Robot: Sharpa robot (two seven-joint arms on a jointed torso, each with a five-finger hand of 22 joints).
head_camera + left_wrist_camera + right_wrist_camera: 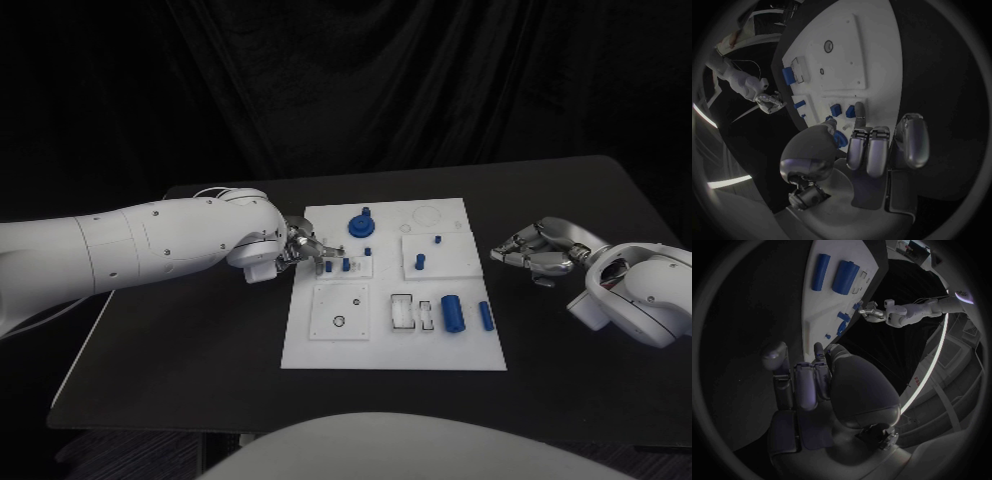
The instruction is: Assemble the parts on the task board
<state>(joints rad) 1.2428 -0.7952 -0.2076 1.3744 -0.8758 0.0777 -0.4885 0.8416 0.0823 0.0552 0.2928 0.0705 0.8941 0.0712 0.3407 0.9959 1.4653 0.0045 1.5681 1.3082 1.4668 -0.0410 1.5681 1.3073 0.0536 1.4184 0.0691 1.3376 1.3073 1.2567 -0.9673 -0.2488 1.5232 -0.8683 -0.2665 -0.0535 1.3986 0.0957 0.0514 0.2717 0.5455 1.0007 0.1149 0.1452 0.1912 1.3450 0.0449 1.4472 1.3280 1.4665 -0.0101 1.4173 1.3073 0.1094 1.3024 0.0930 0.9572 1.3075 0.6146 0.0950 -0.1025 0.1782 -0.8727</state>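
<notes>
The task board (397,345) lies in the middle of the black desk (188,340) in the head view, a white plate running from the centre of the frame down towards the lower middle. Several blue parts sit on it: a round blue knob part (361,222) near the board's upper left corner, two small blue pieces (339,266) just below it on the left side, a small blue peg (420,262) a little right of centre, and lower down on the right a thick blue cylinder (453,312) with a thinner blue rod (486,315) just beside it. A small dark ring (336,322) lies on the lower left panel of the board.

The left hand (300,248) comes in from the left of the frame and sits at the board's left edge, close to the two small blue pieces. In the left wrist view its fingers (869,150) are bent forward over the board edge, the thumb (817,137) reaching towards them, with a small blue piece showing between thumb and fingers; whether it is actually pinched or merely lies beneath them I cannot tell.

The right hand (531,252) is at the right of the frame, off the board, over the bare desk just beside the board's right edge. Its fingers are curled in together with nothing visible in them; the right wrist view shows them (807,382) folded against the thumb
</notes>
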